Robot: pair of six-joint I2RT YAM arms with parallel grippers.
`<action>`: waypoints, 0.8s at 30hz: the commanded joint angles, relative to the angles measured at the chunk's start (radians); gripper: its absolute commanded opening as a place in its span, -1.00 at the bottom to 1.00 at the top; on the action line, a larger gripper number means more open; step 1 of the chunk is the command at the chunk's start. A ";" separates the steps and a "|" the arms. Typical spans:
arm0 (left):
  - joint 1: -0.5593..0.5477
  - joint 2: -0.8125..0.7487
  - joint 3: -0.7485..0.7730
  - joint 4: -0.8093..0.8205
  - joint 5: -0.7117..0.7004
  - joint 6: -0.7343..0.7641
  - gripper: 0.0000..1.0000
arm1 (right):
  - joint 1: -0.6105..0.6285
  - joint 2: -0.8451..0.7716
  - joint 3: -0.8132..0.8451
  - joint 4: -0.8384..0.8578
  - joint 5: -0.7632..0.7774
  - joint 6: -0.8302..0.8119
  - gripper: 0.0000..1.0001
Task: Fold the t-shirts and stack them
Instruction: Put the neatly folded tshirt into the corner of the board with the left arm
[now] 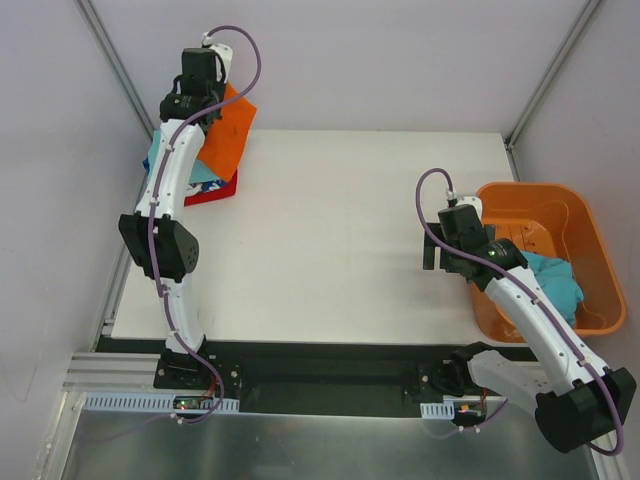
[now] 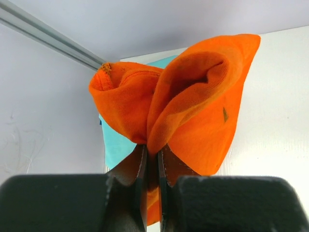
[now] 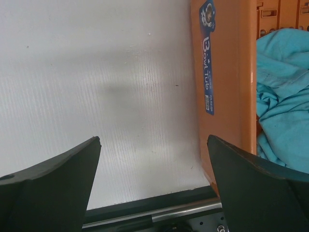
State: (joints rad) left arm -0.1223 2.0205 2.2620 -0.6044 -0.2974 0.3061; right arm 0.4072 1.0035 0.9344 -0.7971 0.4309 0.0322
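Where the left claw [image 2: 152,153] fills the bottom of its own wrist view, its two fingers are pressed almost together on a bunched fold of the orange shirt [image 2: 193,106]. The cloth billows up from the pinch in two rounded lobes. Behind it, at the left centre of that frame, a turquoise shirt [image 2: 115,145] lies on the table [image 2: 275,121].

Seen from overhead, the orange shirt hangs lifted at the upper left of the frame, over a pile at the table's upper left corner. The turquoise shirt is in that pile, with a red shirt [image 1: 218,190] showing along its lower edge.

The right claw [image 3: 153,142] is spread wide with nothing between its fingers. It hovers over bare table at the right centre of the overhead frame. Just to its right stands an orange basket [image 3: 227,72], with a teal shirt [image 3: 285,96] crumpled inside.
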 commanded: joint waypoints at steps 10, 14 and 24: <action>0.167 0.105 0.047 0.094 0.086 -0.022 -1.00 | -0.007 0.020 0.067 -0.036 0.060 0.011 0.93; 0.211 0.194 0.109 0.118 0.107 -0.025 -1.00 | -0.007 0.043 0.090 -0.056 0.065 0.032 0.93; 0.257 0.328 0.142 0.198 0.026 -0.021 -0.96 | -0.001 0.118 0.153 -0.088 0.062 0.058 0.93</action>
State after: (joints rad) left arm 0.1234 2.3466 2.3375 -0.4896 -0.2321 0.2989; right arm 0.4072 1.0996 1.0294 -0.8501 0.4679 0.0669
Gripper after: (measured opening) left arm 0.045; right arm 0.969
